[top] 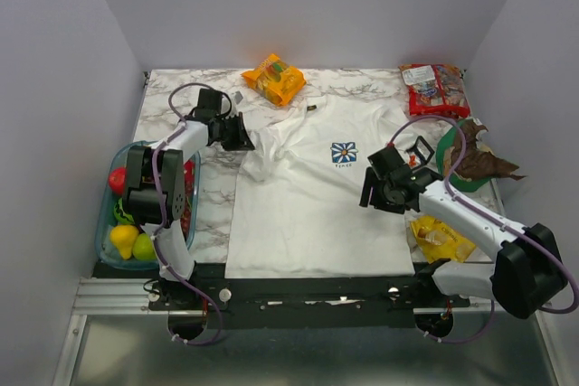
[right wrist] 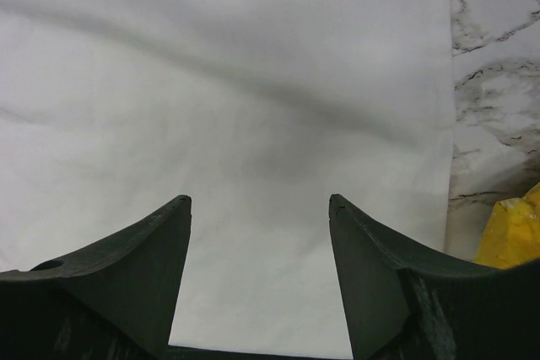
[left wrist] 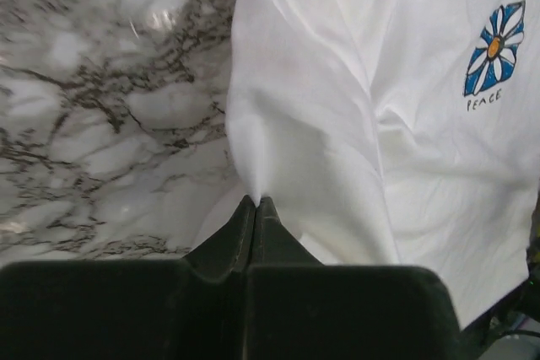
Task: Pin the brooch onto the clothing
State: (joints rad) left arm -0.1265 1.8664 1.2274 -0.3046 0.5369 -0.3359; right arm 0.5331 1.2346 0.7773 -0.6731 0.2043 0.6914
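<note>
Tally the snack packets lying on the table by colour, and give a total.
orange packet: 1
red packet: 1
yellow packet: 1
Total: 3

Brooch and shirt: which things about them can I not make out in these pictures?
Brooch: top view, only an orange-red speck beside the right tool; too small for shape or pin.
Wrist views: brooch out of frame.
T-shirt sleeve edge: top view, covered by the left tool.
</note>
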